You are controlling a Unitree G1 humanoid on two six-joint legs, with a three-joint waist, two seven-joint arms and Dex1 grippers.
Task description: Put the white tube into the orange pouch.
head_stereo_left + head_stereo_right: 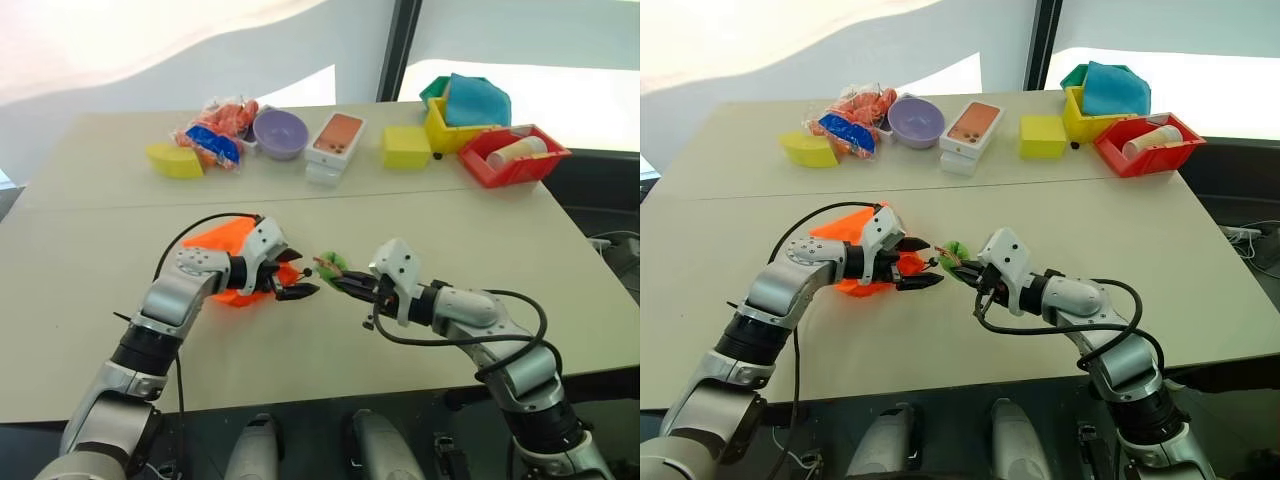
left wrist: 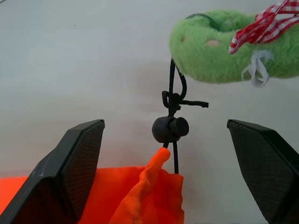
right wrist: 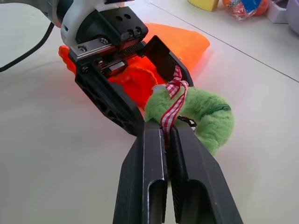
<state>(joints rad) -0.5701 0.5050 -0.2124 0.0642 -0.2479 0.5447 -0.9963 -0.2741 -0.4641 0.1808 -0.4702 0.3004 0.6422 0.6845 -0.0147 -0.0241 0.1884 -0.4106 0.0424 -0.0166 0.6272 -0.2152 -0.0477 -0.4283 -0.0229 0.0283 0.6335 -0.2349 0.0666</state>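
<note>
Orange pouch (image 1: 222, 244): we take it as our landmark. It lies flat near the front middle of the table (image 1: 90, 300), its gathered mouth toward the right.
White tube: it lies in the red bin at the back right of the table; filling the pouch has not started, we judge.
Left gripper (image 1: 287, 280): ours sits at the pouch's mouth, fingers spread wide, holding nothing. The orange neck and the black cord lock (image 2: 170, 129) lie between the two pads, we judge so that it can pin or spread the opening.
Green tassel (image 3: 205, 116): just right of the pouch's mouth, on the black cord (image 2: 176, 93), with a red-checked ribbon (image 3: 173, 105) tied on.
Right gripper (image 3: 169, 135): right of the pouch, fingers pressed together on the ribbon, likely to draw the cord out and loosen the mouth.
Open room: bare table all around the pouch; its front edge is near, while the purple bowl (image 1: 279, 133), snack packets (image 1: 215, 135) and red bin (image 1: 512, 155) lie well beyond.
</note>
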